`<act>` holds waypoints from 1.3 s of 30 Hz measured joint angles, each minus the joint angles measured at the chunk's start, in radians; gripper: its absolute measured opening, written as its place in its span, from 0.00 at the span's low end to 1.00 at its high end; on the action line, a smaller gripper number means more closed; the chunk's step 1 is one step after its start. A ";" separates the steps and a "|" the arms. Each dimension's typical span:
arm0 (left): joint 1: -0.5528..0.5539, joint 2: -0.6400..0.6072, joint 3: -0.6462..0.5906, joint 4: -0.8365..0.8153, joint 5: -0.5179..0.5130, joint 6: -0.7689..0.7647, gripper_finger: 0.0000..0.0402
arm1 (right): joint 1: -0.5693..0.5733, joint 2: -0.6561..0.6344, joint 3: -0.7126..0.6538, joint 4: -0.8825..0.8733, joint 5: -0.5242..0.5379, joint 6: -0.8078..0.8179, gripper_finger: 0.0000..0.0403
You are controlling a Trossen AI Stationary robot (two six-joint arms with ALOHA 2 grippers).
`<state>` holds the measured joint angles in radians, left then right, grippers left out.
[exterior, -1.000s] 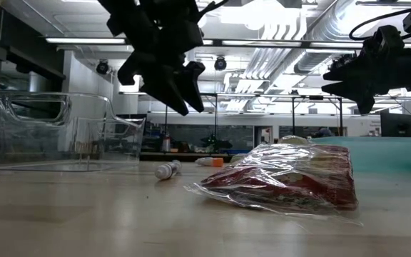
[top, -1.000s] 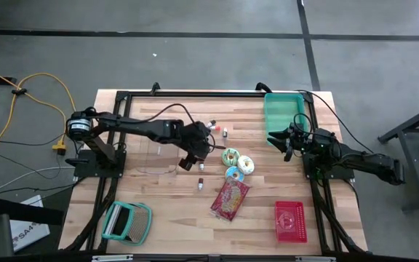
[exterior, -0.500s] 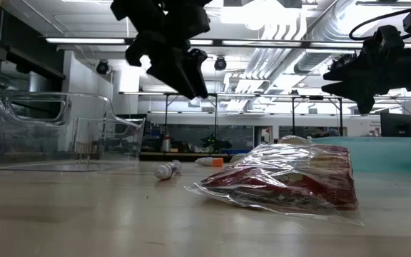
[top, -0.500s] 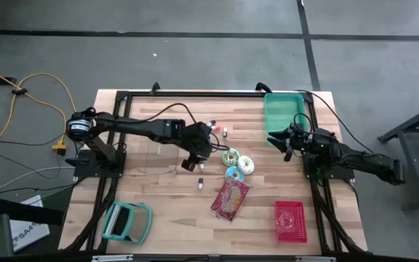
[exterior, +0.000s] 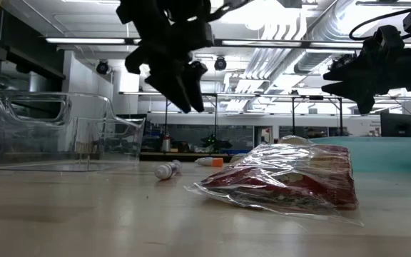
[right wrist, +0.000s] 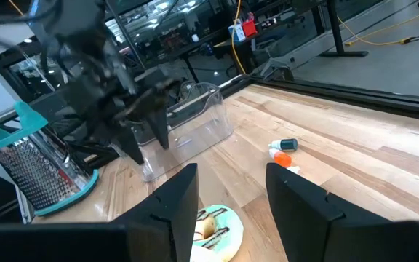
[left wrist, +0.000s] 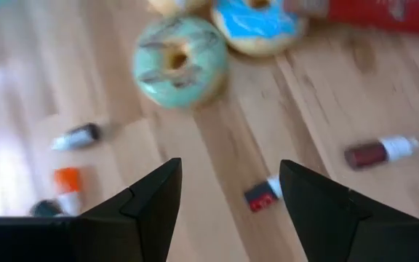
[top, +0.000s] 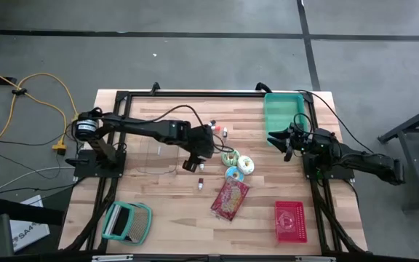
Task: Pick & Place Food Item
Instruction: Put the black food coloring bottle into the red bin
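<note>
Above the table (top: 158, 196), left end effector (top: 195, 161) hangs open beside doughnuts (top: 236, 164).

High cam is looking straight down on the whole table (top: 158, 196). Low cam is sitting at tabletop level, facing across. Both wrist cams are sharing the green donut (left wrist: 180, 62).

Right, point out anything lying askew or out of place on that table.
Several small bottles lie tipped on their sides, scattered over the wood near the doughnuts. The snack bag lies crooked to the table's edges. The grater lies flat at the near left corner. Nothing looks spilled or broken.
</note>
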<state>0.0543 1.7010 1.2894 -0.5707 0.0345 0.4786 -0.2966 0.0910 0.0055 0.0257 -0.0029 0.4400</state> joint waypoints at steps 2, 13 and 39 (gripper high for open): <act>-0.007 0.026 0.004 0.009 0.023 0.014 0.56 | 0.000 0.000 0.000 0.000 0.000 0.000 0.37; -0.016 0.113 0.007 0.008 0.072 0.121 0.56 | 0.000 0.000 0.000 0.000 0.000 0.000 0.37; -0.064 0.118 0.007 -0.028 -0.007 0.315 0.56 | 0.000 0.000 0.000 0.000 0.000 0.000 0.37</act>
<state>-0.0097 1.8195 1.2964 -0.5984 0.0270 0.7937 -0.2968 0.0910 0.0055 0.0260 -0.0029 0.4400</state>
